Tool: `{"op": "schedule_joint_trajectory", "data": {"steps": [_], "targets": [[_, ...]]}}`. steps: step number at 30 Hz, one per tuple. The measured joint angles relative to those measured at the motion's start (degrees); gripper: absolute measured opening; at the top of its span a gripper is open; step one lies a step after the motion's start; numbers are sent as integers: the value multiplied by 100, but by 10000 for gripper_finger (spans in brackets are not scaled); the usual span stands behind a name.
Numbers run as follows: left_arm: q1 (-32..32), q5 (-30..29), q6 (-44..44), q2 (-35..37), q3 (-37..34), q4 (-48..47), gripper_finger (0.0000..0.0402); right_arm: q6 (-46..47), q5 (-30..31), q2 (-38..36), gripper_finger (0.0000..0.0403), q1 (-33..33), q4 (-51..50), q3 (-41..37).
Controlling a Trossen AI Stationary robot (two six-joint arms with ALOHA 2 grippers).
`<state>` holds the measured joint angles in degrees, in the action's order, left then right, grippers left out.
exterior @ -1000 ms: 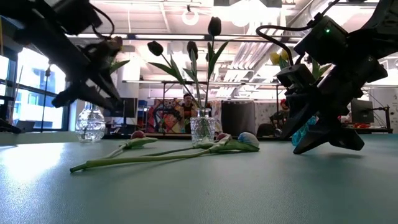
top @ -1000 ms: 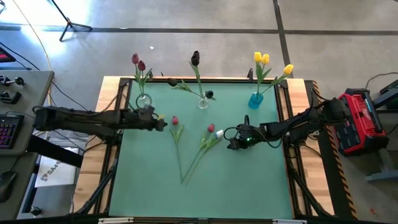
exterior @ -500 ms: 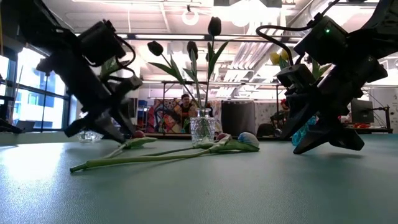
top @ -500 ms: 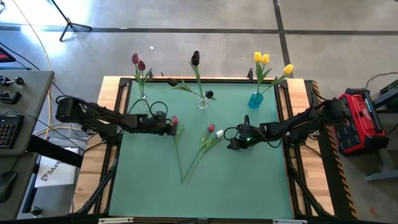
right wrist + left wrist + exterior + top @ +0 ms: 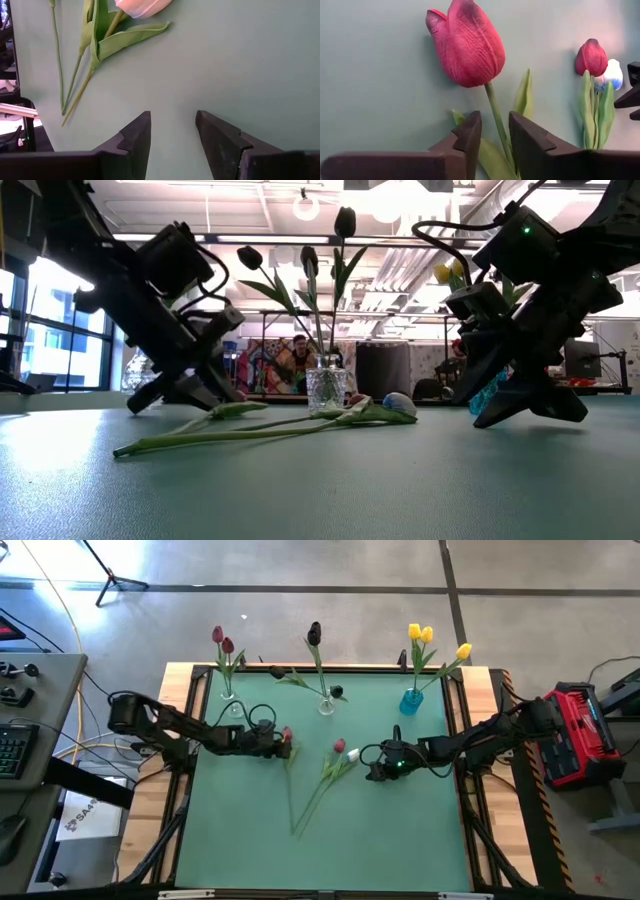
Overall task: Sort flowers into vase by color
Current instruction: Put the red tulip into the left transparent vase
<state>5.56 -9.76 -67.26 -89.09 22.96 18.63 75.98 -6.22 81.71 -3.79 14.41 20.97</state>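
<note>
Left wrist view: the left gripper (image 5: 492,137) is seen low over the green counter (image 5: 400,830), its fingers (image 5: 467,137) set either side of the stem of a red tulip (image 5: 467,45) just below the head, a narrow gap being left on each side, so the stem is straddled but not visibly pinched. In the high view this tulip (image 5: 287,734) is found lying left of centre, with the left gripper (image 5: 283,744) at its head. Two more loose flowers, a pink tulip (image 5: 339,747) and a white tulip (image 5: 353,754), are laid together near the middle, their stems running toward the near edge. The right gripper (image 5: 368,766) is held just beside the white head, its fingers (image 5: 137,137) spread over bare counter with nothing between them. Along the far edge three vases are stood: a clear vase (image 5: 231,705) with pink tulips, a middle vase (image 5: 326,705) with dark ones, and a blue vase (image 5: 411,700) with yellow ones.
</note>
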Motion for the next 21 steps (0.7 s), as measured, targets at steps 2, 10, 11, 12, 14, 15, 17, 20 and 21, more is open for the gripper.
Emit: {"op": "schedule_joint_trajectory", "data": {"steps": [2, 10, 11, 12, 14, 15, 17, 20, 21], "targets": [[2, 2, 2, -34, 0, 18, 74, -13, -7, 0, 156, 0, 0, 0], [0, 17, 214, 2, -16, 204, 7, -58, -26, 0, 156, 0, 0, -2], [0, 20, 208, 26, -21, 208, 8, -59, -26, 0, 156, 0, 0, -2], [0, 27, 201, 69, -29, 205, 8, -59, -26, 0, 156, 0, 0, -2], [4, 70, 173, 191, -40, 181, 4, -61, -32, 0, 156, 0, 0, -2], [4, 73, 161, 286, -42, 187, 3, -61, -37, 0, 156, 0, 0, -2], [2, 72, 154, 521, -40, 233, 2, -61, -39, 0, 156, -18, 0, -2], [2, 34, 376, 963, -39, 228, 1, -118, -35, 0, 156, -63, 0, -2], [2, -9, 515, 1155, -39, 229, 1, -147, -32, 0, 156, -79, 0, -2]]}}
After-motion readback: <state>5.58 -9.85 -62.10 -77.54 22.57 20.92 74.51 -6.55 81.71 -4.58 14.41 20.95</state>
